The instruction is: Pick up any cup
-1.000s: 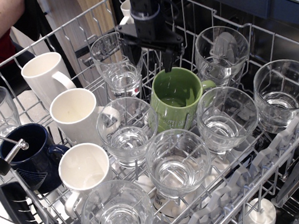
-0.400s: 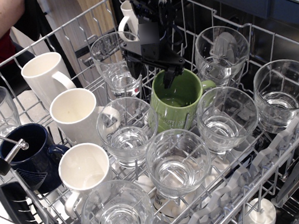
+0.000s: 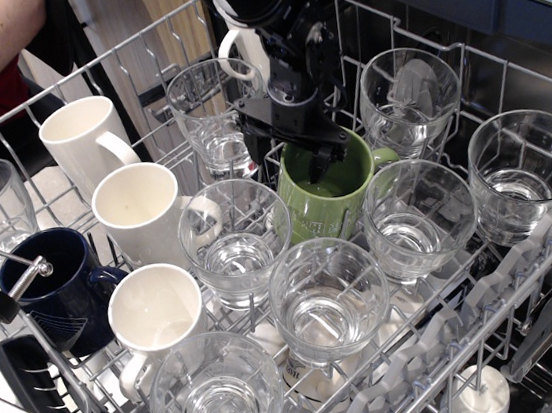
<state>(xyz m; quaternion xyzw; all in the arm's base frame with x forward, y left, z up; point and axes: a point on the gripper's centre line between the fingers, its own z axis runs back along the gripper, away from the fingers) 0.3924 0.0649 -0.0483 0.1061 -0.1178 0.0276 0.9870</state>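
Note:
The olive-green mug [image 3: 325, 212] with white lettering stands upright in the middle of the dishwasher rack [image 3: 525, 267], its handle pointing right. My gripper [image 3: 288, 161] is black and comes down from above at the mug's far-left rim. It is open. One finger [image 3: 317, 164] reaches inside the mug's mouth and the other [image 3: 255, 149] is outside its wall, so the jaws straddle the rim. I cannot tell whether the fingers touch the mug.
Several clear glasses [image 3: 329, 301] crowd the mug at the front, left and right. Three white mugs [image 3: 142, 211] and a navy mug [image 3: 56, 286] stand at the left. Another white mug [image 3: 236, 45] is behind the arm. A person's arm is at top left.
My gripper has moved down and slightly right, from above the mug to its rim, with one finger now inside the mouth. The mug has not moved.

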